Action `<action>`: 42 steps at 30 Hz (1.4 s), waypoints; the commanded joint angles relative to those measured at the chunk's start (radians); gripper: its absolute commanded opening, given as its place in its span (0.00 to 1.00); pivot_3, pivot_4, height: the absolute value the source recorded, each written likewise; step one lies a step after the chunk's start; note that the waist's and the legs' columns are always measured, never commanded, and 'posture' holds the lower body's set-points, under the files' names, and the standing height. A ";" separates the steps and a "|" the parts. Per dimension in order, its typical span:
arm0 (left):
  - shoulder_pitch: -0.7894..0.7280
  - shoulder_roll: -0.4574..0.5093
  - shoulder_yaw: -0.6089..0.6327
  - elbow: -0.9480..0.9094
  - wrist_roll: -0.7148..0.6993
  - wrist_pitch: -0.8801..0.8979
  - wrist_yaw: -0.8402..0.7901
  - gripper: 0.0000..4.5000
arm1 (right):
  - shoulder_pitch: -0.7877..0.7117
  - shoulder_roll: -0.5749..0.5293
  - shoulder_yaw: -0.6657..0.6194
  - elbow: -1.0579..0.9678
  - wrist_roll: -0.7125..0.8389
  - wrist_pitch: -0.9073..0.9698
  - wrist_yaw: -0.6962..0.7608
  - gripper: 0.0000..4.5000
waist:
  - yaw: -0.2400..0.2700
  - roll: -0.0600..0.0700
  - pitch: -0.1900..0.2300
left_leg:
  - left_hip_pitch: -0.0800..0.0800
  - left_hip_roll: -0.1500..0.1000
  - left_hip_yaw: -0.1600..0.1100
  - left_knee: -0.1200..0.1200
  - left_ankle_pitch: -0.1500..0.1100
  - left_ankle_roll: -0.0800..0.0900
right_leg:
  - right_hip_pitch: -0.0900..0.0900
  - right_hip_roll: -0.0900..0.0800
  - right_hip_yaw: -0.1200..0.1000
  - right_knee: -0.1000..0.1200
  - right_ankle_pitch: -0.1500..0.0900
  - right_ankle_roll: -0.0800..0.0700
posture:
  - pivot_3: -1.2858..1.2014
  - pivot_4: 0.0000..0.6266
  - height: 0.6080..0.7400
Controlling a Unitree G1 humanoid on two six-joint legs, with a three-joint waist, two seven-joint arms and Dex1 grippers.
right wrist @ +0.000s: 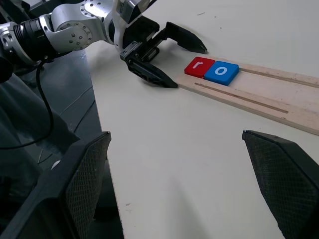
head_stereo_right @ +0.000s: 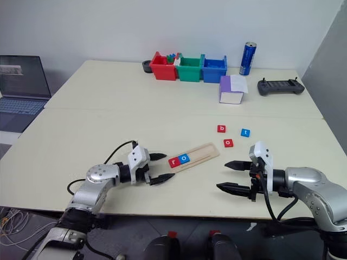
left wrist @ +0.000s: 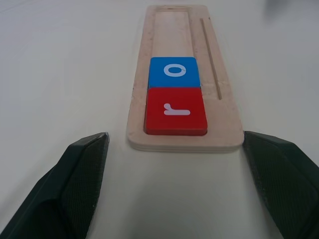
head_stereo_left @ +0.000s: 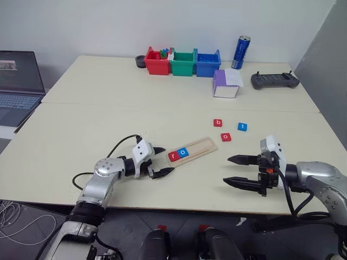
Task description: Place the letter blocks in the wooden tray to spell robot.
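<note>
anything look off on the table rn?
Nothing damaged or spilled. The wooden tray lies askew to the table edge, with the red r and blue o seated. The b, t and second o lie loose beyond it.

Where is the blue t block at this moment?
In the left eye view, the blue t block lies loose on the table, on the robot's right, beside the red b block and beyond the red o block.

The laptop [head_stereo_left: 19,86] off the worktop's left edge is cut by the picture's left side. Small pieces in the red bin [head_stereo_left: 157,60] at the far edge are too small to tell. The tray [right wrist: 279,97] runs out of the right wrist view, its far end unseen
</note>
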 commanded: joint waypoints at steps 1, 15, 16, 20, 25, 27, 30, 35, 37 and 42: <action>-0.032 -0.022 -0.027 0.016 0.013 -0.009 -0.014 1.00 | 0.002 0.004 -0.022 -0.035 0.022 -0.010 -0.014 1.00 | 0.000 0.000 0.000 | 0.000 0.000 0.000 0.000 0.000 0.000 | 0.000 0.000 0.000 0.000 0.000 0.000 | 0.52 0.24 1.00; -0.124 -0.045 -0.104 0.119 0.069 -0.078 -0.112 0.91 | 0.054 0.011 -0.055 -0.074 0.040 -0.017 -0.075 1.00 | 0.003 0.000 0.000 | 0.000 -0.001 -0.001 0.000 0.000 0.000 | 0.000 0.000 0.000 0.000 0.000 0.000 | 0.52 0.24 1.00; -0.127 -0.047 -0.105 0.125 0.069 -0.084 -0.119 0.87 | 0.060 0.011 -0.060 -0.078 0.042 -0.016 -0.082 1.00 | 0.004 0.000 0.000 | 0.000 -0.001 0.000 0.000 0.000 0.000 | 0.000 0.000 0.000 0.000 0.000 0.000 | 0.52 0.24 1.00; -0.138 -0.045 -0.114 0.152 0.083 -0.127 -0.145 0.75 | 0.096 -0.002 -0.087 -0.086 0.034 -0.021 -0.100 1.00 | 0.007 0.000 0.000 | 0.000 -0.001 -0.001 0.000 0.000 0.000 | 0.000 0.000 0.000 0.000 0.000 0.000 | 0.52 0.24 1.00; -0.133 -0.017 -0.125 0.149 0.056 -0.163 -0.256 0.75 | 0.178 -0.038 -0.191 -0.044 -0.010 -0.052 -0.116 1.00 | 0.008 0.000 0.000 | 0.000 -0.001 0.000 0.000 0.000 0.000 | 0.000 0.000 0.000 -0.001 0.000 0.000 | 0.52 0.24 1.00; -0.128 0.001 -0.126 0.144 0.054 -0.179 -0.295 0.75 | 0.213 -0.053 -0.234 -0.042 -0.007 -0.057 -0.104 1.00 | 0.007 0.000 0.000 | 0.000 -0.001 0.000 -0.001 0.000 0.000 | 0.000 0.000 0.000 -0.001 0.000 0.000 | 0.52 0.24 1.00; -0.128 0.013 -0.133 0.139 0.029 -0.200 -0.379 0.75 | 0.259 -0.074 -0.286 -0.045 0.000 -0.065 -0.082 1.00 | 0.005 0.000 0.000 | 0.000 0.000 -0.001 -0.001 0.000 0.000 | 0.000 0.000 -0.001 -0.001 0.000 0.000 | 0.52 0.24 1.00; -0.148 -0.019 -0.179 0.142 0.034 -0.224 -0.461 0.75 | 0.287 -0.091 -0.297 -0.072 0.008 -0.062 -0.061 1.00 | 0.007 0.000 0.000 | 0.000 -0.001 -0.001 0.000 0.000 0.000 | 0.000 0.000 -0.001 -0.001 0.000 0.000 | 0.52 0.24 1.00; -0.175 -0.042 -0.185 0.171 0.041 -0.233 -0.460 0.75 | 0.284 -0.090 -0.290 -0.082 0.008 -0.058 -0.063 1.00 | 0.009 0.000 0.000 | -0.001 -0.001 -0.001 0.000 0.000 0.000 | 0.000 0.000 -0.001 -0.001 0.000 0.000 | 0.52 0.24 1.00; -0.235 -0.065 -0.205 0.261 0.096 -0.281 -0.434 0.75 | 0.284 -0.087 -0.268 -0.104 0.008 -0.049 -0.065 1.00 | 0.010 -0.001 0.000 | -0.001 -0.002 -0.002 0.000 0.000 0.000 | 0.000 0.000 -0.002 -0.001 0.000 0.001 | 0.52 0.24 1.00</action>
